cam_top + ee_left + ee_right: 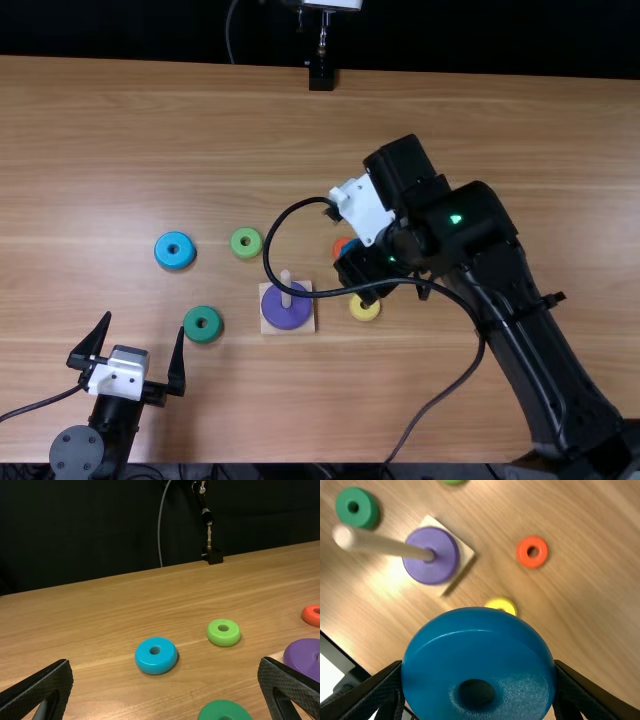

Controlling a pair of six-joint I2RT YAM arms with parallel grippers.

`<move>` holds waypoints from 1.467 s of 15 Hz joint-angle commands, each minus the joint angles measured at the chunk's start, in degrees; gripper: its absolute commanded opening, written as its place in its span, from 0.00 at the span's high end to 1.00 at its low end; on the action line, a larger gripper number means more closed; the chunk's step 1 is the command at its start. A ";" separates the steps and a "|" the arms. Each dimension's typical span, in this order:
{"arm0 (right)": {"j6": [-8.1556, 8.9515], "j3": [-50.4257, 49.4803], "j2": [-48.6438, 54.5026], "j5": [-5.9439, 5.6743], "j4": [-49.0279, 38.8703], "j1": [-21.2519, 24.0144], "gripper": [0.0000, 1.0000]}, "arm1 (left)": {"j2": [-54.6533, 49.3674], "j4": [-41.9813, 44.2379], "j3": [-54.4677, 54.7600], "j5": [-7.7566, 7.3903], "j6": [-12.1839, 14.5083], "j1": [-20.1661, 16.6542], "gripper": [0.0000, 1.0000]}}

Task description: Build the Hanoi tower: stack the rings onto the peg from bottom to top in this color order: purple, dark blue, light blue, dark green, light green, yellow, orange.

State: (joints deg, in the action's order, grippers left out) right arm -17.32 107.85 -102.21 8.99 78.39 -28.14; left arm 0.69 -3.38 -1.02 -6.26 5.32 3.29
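My right jaws clasp the dark blue ring [477, 650], to the right of the peg [385, 547]; my left jaws stand parted. I judge the ring light, stiff, somewhat slick: best pinched across its widest girth, leaving its centre unblocked below.

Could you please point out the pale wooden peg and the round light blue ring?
Pale wooden peg [385, 546], right wrist view: middle of its shaft.
Round light blue ring [156, 666], left wrist view: its near outer side.

Light blue ring [155, 662], light green ring [223, 638], dark green ring [222, 708], orange ring [309, 617]: all lie loose. Purple ring [302, 659] sits on wooden base [277, 656].
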 commanded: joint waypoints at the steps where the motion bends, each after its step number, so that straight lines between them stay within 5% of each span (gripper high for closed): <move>1: -0.50 3.06 -1.23 0.71 -0.07 -1.48 1.00 | -0.69 -0.63 1.02 -1.02 0.48 -0.04 0.00; 22: 0.02 11.68 -9.50 1.24 -2.81 -11.41 1.00 | -0.69 -0.63 1.02 -1.02 0.48 -0.04 0.00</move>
State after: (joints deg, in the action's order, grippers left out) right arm -17.26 117.62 -110.45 9.47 75.64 -38.96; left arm 0.69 -3.38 -1.02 -6.24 5.34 3.27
